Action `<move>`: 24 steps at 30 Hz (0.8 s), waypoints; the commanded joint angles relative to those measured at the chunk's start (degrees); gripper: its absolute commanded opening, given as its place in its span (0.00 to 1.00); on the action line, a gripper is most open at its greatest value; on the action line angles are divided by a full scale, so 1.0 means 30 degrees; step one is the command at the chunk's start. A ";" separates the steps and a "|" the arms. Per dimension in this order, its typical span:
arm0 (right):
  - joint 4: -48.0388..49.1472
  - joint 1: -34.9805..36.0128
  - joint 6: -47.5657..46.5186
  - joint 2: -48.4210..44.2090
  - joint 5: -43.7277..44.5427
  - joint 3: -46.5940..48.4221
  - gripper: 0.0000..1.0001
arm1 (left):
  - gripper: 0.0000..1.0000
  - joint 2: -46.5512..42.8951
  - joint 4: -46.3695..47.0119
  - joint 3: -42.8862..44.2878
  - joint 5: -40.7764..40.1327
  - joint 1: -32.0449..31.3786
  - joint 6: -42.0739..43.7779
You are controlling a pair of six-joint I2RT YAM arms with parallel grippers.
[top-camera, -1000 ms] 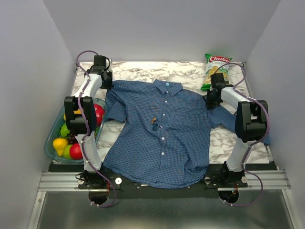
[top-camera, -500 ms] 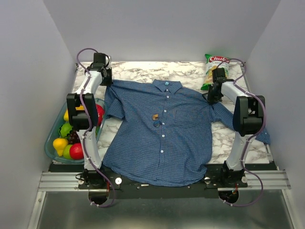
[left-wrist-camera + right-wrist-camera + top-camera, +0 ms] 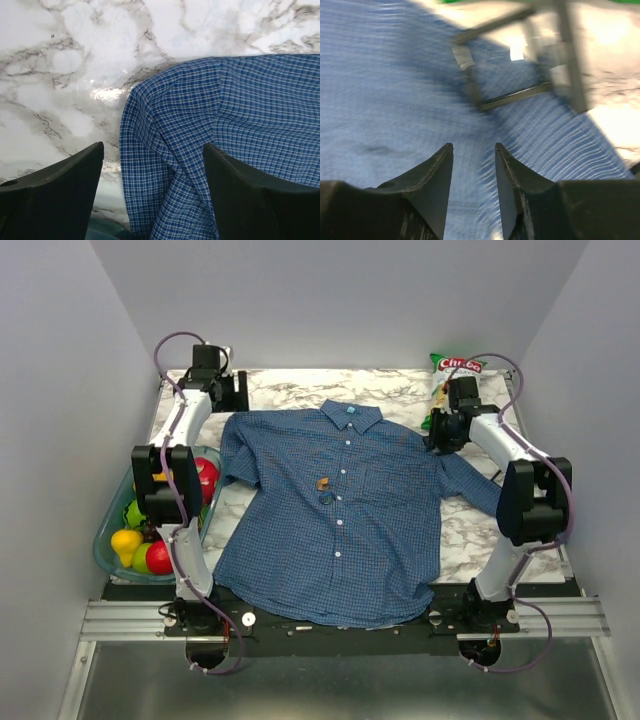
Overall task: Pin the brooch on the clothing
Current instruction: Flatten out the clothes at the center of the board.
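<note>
Shirt point(image 3: 340, 510) lies between left hand point(image 3: 236, 391) and right hand point(image 3: 437, 436), shoulders beside them.

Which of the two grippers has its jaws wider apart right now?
The left gripper: it is wide open over the shirt, while the right gripper shows only a narrow gap.

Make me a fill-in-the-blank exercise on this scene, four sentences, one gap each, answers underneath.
1. The shirt lies spread out on a ______-patterned table.
2. The bowl at the table's left edge holds ______.
3. The left pincer hangs over the shirt's edge with its jaws ______.
4. The bag of chips lies at the table's far ______ corner.

Missing words: marble; fruit; open; right.
</note>
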 commanded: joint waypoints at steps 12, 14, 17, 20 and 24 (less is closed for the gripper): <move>0.1937 0.2397 0.3775 0.1831 -0.6718 0.2348 0.49 | 0.84 0.2238 -0.0053 0.1516 0.2038 -0.5424 -0.1602; 0.2084 0.2397 0.4389 0.2417 -0.6750 0.2932 0.50 | 0.84 0.2795 0.0181 0.1458 0.2332 -0.5453 -0.1926; 0.2084 0.2368 0.5121 0.3764 -0.6516 0.3695 0.50 | 0.84 0.3440 0.0299 0.1602 0.2742 -0.5395 -0.2101; 0.1822 0.2163 0.5971 0.5112 -0.6222 0.4691 0.50 | 0.84 0.4318 0.0183 0.2187 0.3035 -0.5307 -0.2364; 0.1442 0.1753 0.6706 0.6402 -0.6281 0.5746 0.51 | 0.84 0.5344 0.0036 0.2833 0.3153 -0.4926 -0.2774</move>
